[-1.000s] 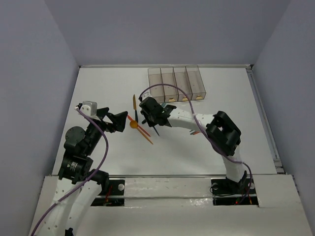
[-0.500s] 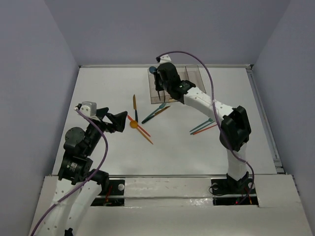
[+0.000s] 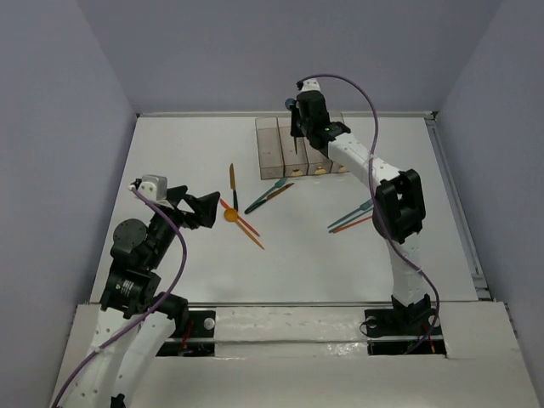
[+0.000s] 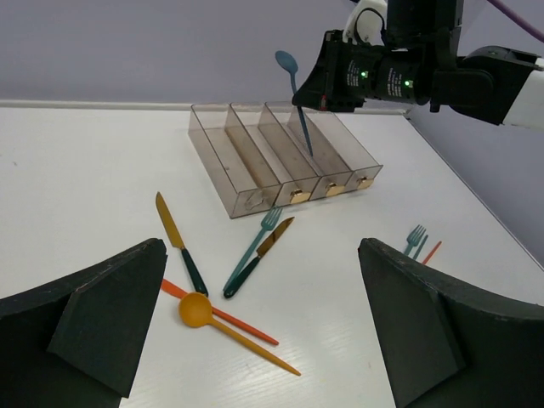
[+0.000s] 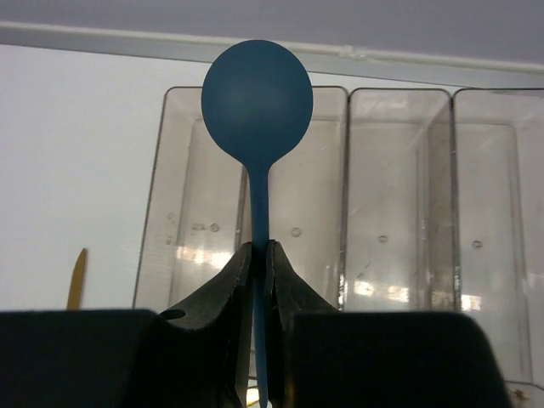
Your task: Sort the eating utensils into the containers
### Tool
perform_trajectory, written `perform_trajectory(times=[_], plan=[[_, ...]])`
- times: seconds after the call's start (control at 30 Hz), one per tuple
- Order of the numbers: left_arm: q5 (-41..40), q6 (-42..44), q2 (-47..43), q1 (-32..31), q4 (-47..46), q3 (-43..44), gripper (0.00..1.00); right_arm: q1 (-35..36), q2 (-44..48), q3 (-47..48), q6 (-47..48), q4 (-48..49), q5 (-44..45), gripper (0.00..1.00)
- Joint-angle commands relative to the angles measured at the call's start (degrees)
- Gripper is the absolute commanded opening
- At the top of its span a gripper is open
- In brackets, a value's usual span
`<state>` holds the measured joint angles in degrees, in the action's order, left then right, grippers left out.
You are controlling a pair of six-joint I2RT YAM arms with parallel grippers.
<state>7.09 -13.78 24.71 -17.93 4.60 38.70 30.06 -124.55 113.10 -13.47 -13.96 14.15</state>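
Bins (image 4: 211, 166) at the far edge look empty. Right gripper (image 5: 259, 255), jaws pinching a blue spoon (image 5: 257, 85), hangs above them; left gripper (image 3: 197, 206) jaws spread; other utensils (image 4: 251, 255) scattered mid-worktop (image 3: 170, 153).

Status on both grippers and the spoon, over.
Right gripper shut on blue spoon, held upright over the bins. Left gripper open, hovering near loose utensils. Nothing blocking the drop.

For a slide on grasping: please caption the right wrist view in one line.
Right end effector pinches a blue spoon by its handle, bowl up, in front of the clear bins.
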Motion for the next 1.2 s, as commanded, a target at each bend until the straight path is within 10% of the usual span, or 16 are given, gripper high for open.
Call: perform_trajectory(times=[0.0, 0.53, 0.73, 1.03, 1.17], plan=[[-0.24, 0.6, 0.69, -0.26, -1.7, 2.17, 0.99, -3.69, -0.87, 2.65, 3.8, 0.51, 0.35, 0.0], [-0.15, 0.69, 0.87, -0.26, -1.7, 2.26, 0.99, -7.74, -7.55, 5.2, 8.73, -2.31, 2.01, 0.02], [-0.15, 0.6, 0.34, 0.27, -1.7, 2.08, 0.99, -7.74, -5.88, 5.99, 8.29, -2.83, 0.45, 0.67], [-0.06, 0.51, -0.36, 0.27, -1.88, 2.17, 0.99, -2.48, 11.43, -12.62, 6.97, 4.55, -8.37, 0.62], [0.38, 0.51, -0.36, 0.27, -1.96, 2.08, 0.99, 2.0, 16.0, -19.83, 5.22, 5.16, -12.3, 0.45]])
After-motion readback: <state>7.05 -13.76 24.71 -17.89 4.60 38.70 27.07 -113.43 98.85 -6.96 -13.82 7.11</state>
